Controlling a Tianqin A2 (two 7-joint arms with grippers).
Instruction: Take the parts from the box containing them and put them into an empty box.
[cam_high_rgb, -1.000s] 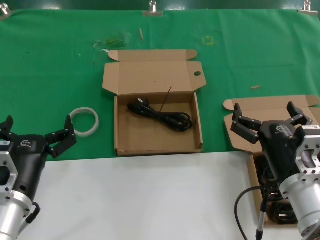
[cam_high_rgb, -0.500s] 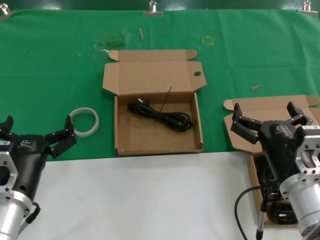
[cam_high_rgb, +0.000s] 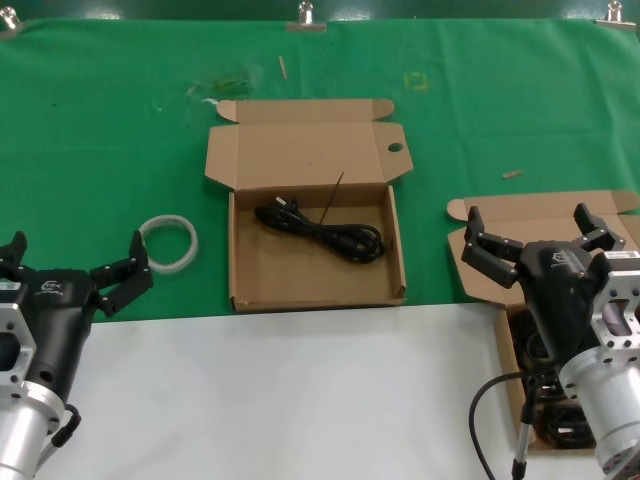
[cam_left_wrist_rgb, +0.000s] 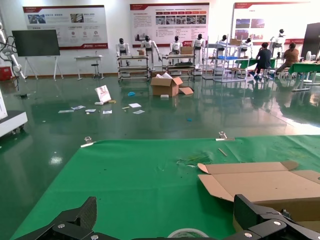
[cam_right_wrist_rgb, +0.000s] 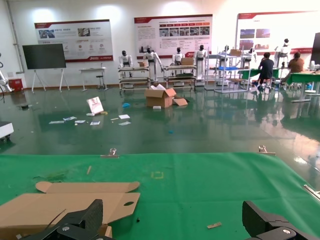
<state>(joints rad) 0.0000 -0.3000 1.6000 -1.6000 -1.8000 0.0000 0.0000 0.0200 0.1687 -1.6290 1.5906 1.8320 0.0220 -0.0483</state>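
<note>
The box with a round hole in its lid flap (cam_high_rgb: 395, 150) lies open at mid-table, and one coiled black cable (cam_high_rgb: 320, 230) lies in it. Its lid also shows in the left wrist view (cam_left_wrist_rgb: 260, 182) and the right wrist view (cam_right_wrist_rgb: 65, 200). The box containing the parts (cam_high_rgb: 545, 215) sits at the near right edge; black cables (cam_high_rgb: 540, 350) show in it, mostly hidden by my right arm. My right gripper (cam_high_rgb: 530, 235) is open and empty above that box. My left gripper (cam_high_rgb: 75, 258) is open and empty at the near left.
A white translucent ring (cam_high_rgb: 168, 243) lies on the green cloth (cam_high_rgb: 100, 130) just beyond my left gripper, left of the centre box. A thin dark stick (cam_high_rgb: 332, 197) leans in the centre box. A white surface (cam_high_rgb: 280, 400) covers the near part of the table.
</note>
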